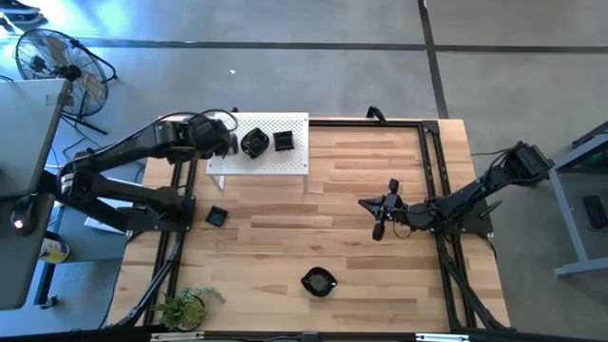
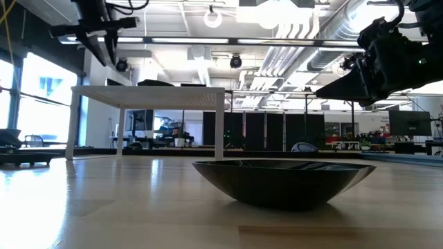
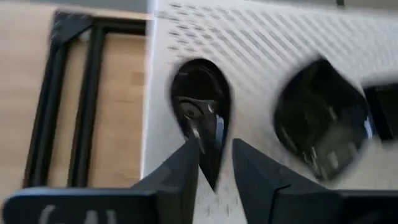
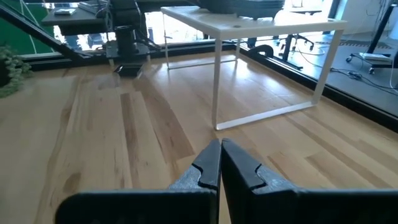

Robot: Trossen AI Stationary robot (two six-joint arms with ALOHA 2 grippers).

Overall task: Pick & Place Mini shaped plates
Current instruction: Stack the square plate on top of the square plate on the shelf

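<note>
Your left gripper point(image 3: 214, 163) is over the white perforated board point(image 1: 290, 161), jaws apart w/ a teardrop plate point(image 3: 200, 106) lying on the board right by the tips, nothing gripped. Looks like the release step; next you'd lift clear w/o nudging it. A square plate point(image 1: 217, 217) and a wavy plate point(image 1: 318, 282) wait on the table point(image 1: 285, 247). Right gripper point(image 4: 220, 163) idles mid-table, clenched empty.

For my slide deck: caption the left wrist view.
Left tool, fingers apart, over a teardrop plate on the white perforated board, beside a second plate.
</note>
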